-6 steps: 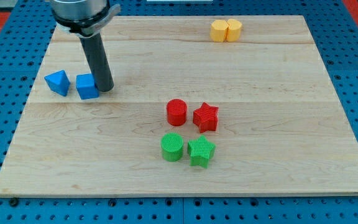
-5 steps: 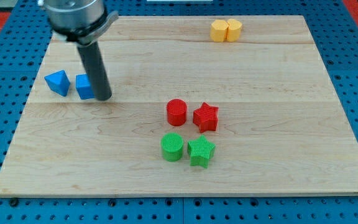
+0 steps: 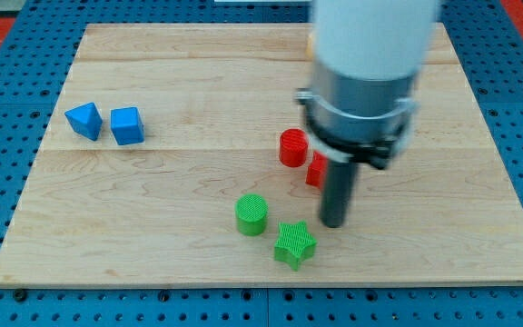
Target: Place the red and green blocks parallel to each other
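Pale wood-grain board (image 3: 152, 200), matt — ribbed plastic-looking green star (image 3: 294, 244) & green cylinder (image 3: 251, 214)

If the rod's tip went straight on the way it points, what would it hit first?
Pointing straight down, my tip meets only the wooden board, likely touching it now. The green star sits apart, toward the view's lower left.

Red cylinder (image 3: 291, 148); green star (image 3: 294, 244); blue cube (image 3: 127, 126)
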